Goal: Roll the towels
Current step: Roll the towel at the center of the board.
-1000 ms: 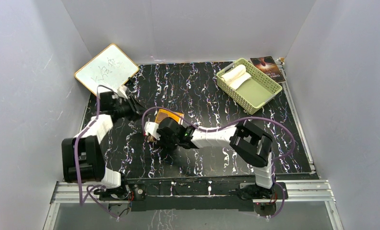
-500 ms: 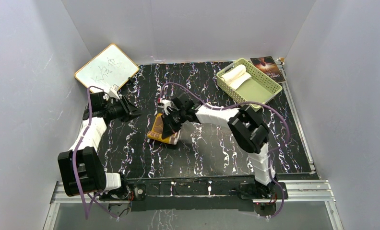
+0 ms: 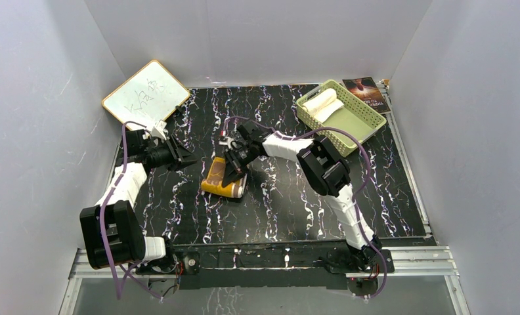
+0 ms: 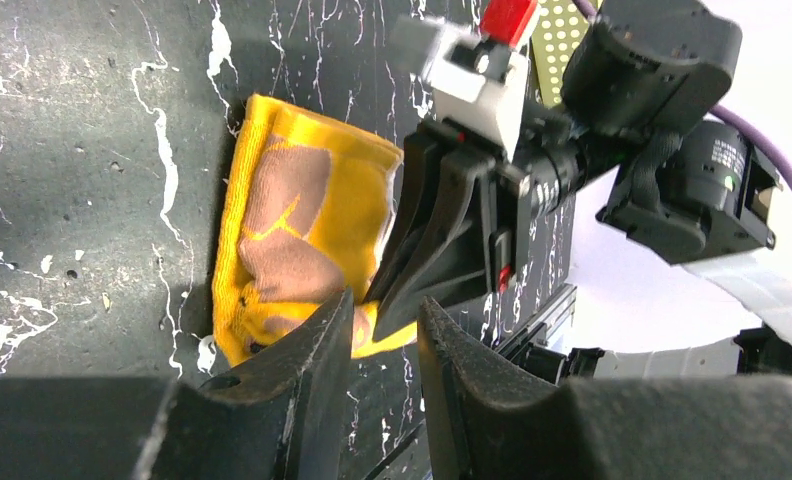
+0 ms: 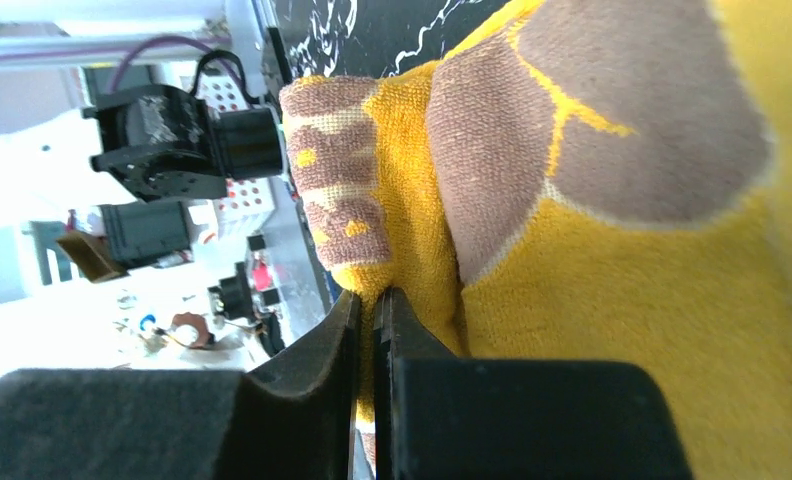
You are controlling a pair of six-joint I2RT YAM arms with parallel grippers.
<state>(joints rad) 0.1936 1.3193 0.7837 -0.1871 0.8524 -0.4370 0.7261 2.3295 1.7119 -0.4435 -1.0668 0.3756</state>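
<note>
Top: right claw (image 3: 233, 172) sits on the yellow towel (image 3: 218, 186) on the bench (image 3: 277, 210), left claw (image 3: 184, 158) apart to its left; cream towel (image 3: 323, 102) in the green basket (image 3: 350, 125), well beyond the right claw. Left wrist: left claw jaws narrowly parted, empty, yellow towel just ahead. Right wrist: right claw pinched tight on that towel's edge.

- Cannot read the writing on the white board (image 3: 146, 98): too small.
- Cropped by the right wrist view's edges: yellow towel (image 5: 622, 300).
- Hidden behind the right gripper (image 4: 387, 298) in the left wrist view: towel's far side.
</note>
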